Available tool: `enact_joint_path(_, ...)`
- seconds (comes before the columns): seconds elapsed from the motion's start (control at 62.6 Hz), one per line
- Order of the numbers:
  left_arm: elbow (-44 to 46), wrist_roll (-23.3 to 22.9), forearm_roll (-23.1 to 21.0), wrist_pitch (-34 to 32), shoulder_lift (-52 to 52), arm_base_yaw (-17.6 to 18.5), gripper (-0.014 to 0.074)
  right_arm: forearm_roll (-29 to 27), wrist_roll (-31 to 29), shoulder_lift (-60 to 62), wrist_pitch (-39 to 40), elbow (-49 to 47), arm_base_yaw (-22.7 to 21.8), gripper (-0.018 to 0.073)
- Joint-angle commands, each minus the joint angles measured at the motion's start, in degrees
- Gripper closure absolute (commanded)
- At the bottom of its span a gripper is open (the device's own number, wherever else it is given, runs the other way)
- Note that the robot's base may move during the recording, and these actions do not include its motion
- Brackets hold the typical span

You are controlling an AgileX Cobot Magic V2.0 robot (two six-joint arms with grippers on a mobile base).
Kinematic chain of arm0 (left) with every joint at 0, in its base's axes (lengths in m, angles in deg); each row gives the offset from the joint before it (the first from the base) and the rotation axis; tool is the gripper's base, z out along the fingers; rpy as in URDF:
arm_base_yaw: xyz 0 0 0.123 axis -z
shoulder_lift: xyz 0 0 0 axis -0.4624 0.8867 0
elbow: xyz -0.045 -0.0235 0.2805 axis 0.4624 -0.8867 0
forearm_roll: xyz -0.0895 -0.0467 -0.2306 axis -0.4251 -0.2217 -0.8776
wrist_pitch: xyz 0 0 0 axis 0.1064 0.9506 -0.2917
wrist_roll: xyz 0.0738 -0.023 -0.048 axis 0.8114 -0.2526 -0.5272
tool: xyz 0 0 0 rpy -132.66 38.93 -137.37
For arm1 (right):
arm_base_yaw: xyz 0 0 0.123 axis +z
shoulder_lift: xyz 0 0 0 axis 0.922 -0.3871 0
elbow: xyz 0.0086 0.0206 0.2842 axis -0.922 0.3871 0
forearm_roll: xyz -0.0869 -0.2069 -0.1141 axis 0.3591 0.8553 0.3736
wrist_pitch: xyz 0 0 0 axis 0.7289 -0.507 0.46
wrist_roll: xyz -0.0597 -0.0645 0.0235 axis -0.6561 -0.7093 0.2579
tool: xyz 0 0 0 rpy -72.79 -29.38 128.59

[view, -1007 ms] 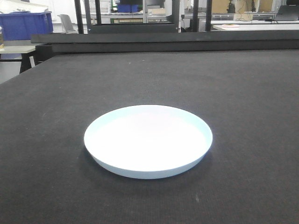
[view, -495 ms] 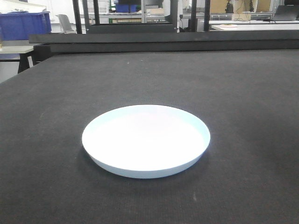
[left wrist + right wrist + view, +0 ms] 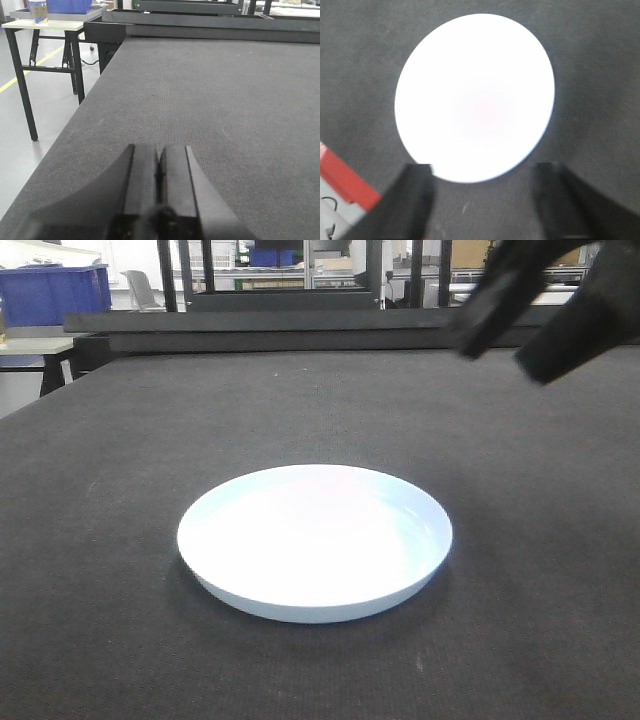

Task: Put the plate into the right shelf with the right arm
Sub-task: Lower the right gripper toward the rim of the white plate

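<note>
A round white plate with a bluish rim lies flat on the dark table. My right gripper hangs open above the table at the upper right, behind and to the right of the plate, touching nothing. From the right wrist view the plate lies just beyond the right gripper, whose two fingers stand wide apart at its near rim. My left gripper is shut, with nothing in it, low over the bare table. The right shelf is out of view.
The table's red frame edge shows at the lower left of the right wrist view. Off the table's left edge stands a small side table with a cup and a blue bin. A raised black ledge runs along the far side.
The right gripper has come into the front view at the upper right, where there was none before. The plate has stayed where it was.
</note>
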State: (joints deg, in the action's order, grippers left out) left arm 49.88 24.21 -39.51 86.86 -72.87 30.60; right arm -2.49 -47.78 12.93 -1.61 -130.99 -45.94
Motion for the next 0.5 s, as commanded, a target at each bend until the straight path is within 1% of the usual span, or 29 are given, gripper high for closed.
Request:
enact_joint_path(0.0, -0.57, -0.16, -0.35, -4.85, -0.34, -0.05, 0.0643, -2.09, -0.73, -1.79, 5.35, -2.14, 0.88, -0.0071)
enact_joint_path(0.24, -0.57, -0.16, -0.35, -4.85, -0.34, -0.05, 0.0643, -2.09, -0.73, -11.96, 5.89, -5.36, 0.96, -0.0071)
enact_joint_path(0.479, -0.57, -0.16, -0.35, -4.85, -0.34, -0.05, 0.0643, -2.09, -0.73, -18.63, 5.16, -6.9, 0.96, -0.0071)
